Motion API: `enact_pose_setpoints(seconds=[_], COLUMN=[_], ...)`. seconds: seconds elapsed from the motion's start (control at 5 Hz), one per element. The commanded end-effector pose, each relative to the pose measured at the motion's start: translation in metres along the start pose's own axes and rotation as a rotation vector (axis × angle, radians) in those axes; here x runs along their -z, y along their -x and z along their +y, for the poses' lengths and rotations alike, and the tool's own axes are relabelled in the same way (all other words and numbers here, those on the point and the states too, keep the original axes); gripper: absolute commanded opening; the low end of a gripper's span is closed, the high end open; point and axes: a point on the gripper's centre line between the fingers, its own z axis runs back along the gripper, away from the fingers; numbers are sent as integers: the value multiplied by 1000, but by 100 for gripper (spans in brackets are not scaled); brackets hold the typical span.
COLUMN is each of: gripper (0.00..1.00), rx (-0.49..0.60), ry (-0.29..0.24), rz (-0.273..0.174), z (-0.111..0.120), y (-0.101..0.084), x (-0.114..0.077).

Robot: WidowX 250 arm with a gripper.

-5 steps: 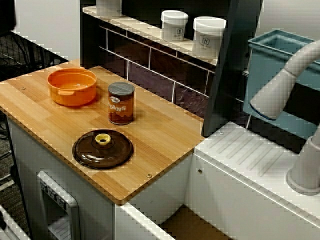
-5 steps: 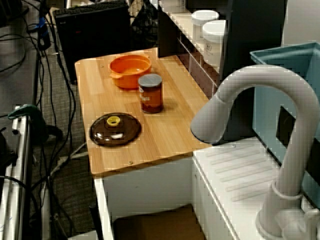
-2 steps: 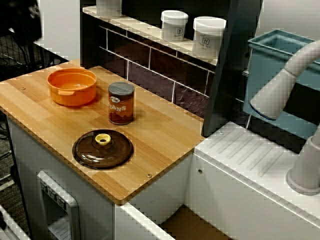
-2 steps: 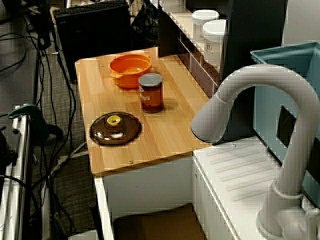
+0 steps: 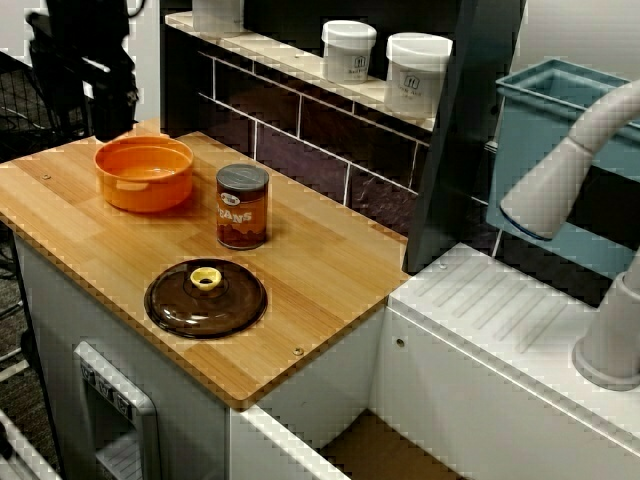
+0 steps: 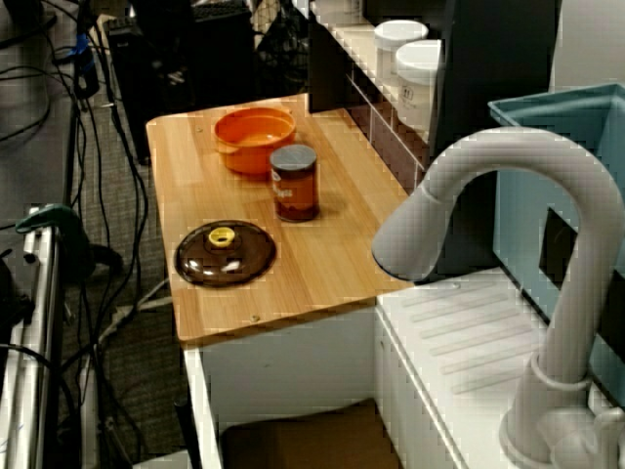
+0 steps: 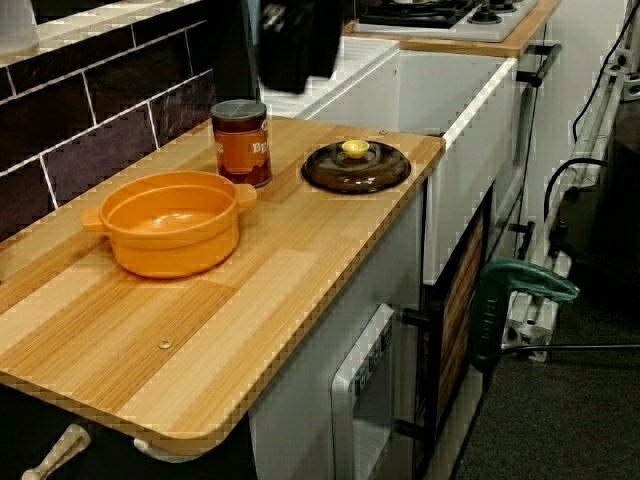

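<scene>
Seen from high up at the front, the dark robot gripper (image 5: 104, 118) hangs at the far left, above the far left rim of the orange two-handled pot (image 5: 145, 172) and clear of it. Whether its jaws are spread or closed, I cannot tell. The pot sits at the left end of the pale wooden counter (image 5: 330, 262). To its right stands a brown tin can with a grey top (image 5: 243, 205), and nearer lies a dark brown round lid with a yellow knob (image 5: 205, 298). Two white jars (image 5: 348, 50) stand on the shelf behind.

From the tap end, the pot (image 6: 254, 137) is farthest, the can (image 6: 294, 183) just this side of it and the lid (image 6: 226, 253) nearer left. A curved grey tap (image 6: 469, 186) fills the near right. The gripper is lost against the dark background.

Low along the counter from the other end, the pot (image 7: 170, 222) is nearest and empty. The gripper (image 7: 292, 70) is a blur nearer than the can (image 7: 241, 140) and the lid (image 7: 356, 167).
</scene>
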Motion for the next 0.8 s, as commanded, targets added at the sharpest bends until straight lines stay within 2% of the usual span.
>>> enact_pose_setpoints(seconds=[0.0,0.2,0.6], gripper=[100,100,100], rx=[-266,-397,-523], ry=[-22,1,-31], rz=[-57,-45,-13], z=[67,83,68], y=[-31,-33,-41], x=[3,10,44])
